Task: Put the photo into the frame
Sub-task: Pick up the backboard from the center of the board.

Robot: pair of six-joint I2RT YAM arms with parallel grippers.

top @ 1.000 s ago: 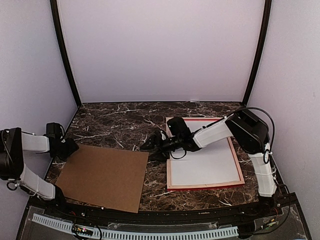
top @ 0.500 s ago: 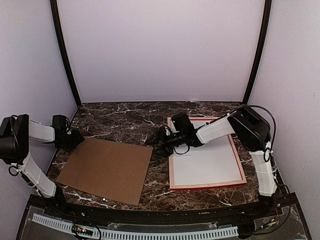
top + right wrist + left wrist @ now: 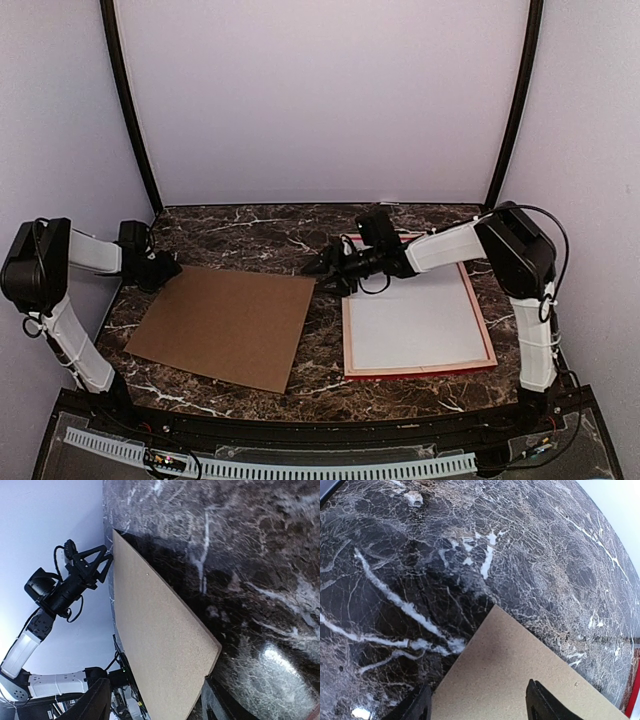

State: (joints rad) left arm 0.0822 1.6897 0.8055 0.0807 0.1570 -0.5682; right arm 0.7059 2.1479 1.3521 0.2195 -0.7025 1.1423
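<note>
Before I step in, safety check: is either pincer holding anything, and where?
The brown board is held between the two pincers. The left pincer stands open over the brown board's far-left corner, the right pincer open at its far-right corner.

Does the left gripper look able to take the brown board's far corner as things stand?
Probably yes: the left gripper is open, the brown board has its corner between the jaws, and only marble tabletop lies around it.
</note>
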